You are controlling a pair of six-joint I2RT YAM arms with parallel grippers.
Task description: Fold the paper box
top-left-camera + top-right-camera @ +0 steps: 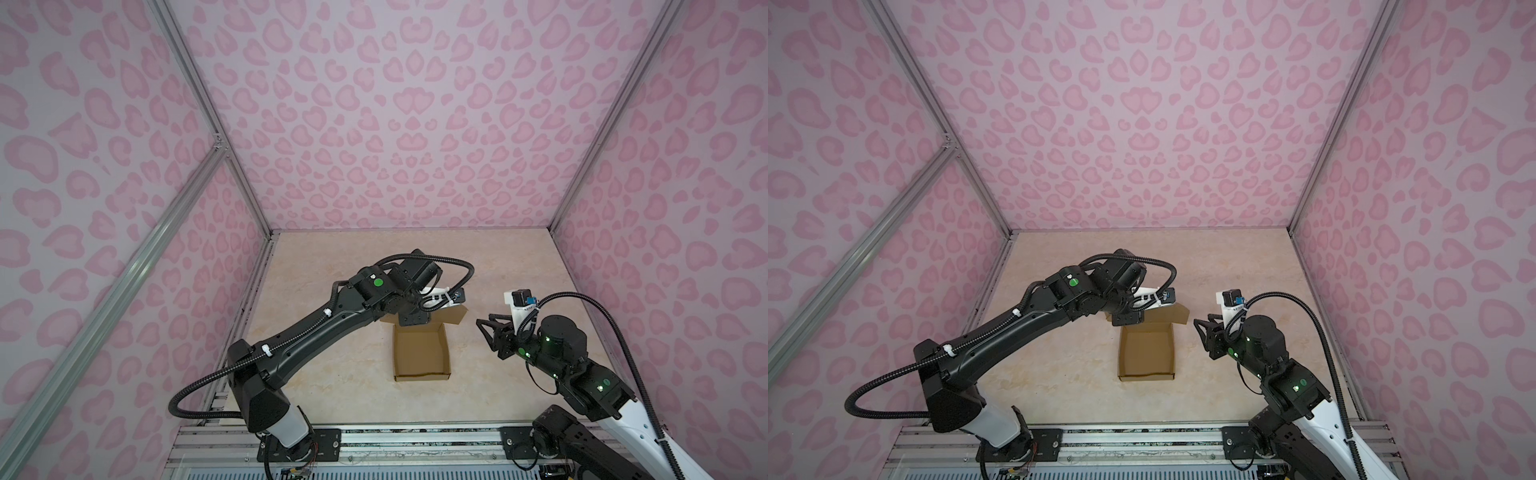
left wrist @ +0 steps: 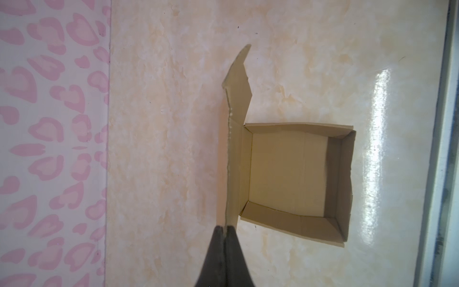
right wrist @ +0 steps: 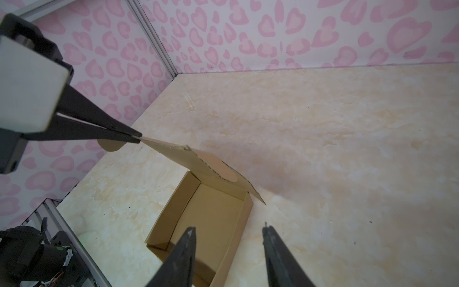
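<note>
right wrist view: left gripper [image 3: 139,138] pinches paper box [image 3: 211,218] lid; right gripper [image 3: 228,229] spread, empty.

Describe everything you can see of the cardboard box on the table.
The cardboard box is plain brown, unprinted, small and shallow. Its tray is formed, with four low walls standing, open and empty, resting on the marbled table. The lid flap at the far side is raised and tilted, with a side tab sticking out. The left hand is shut on the flap's edge. The right hand is open beside the box, not touching it.

Two black arms [image 1: 316,332], white base segments, corrugated cables, green dots, tapered black fingers [image 3: 181,258].
</note>
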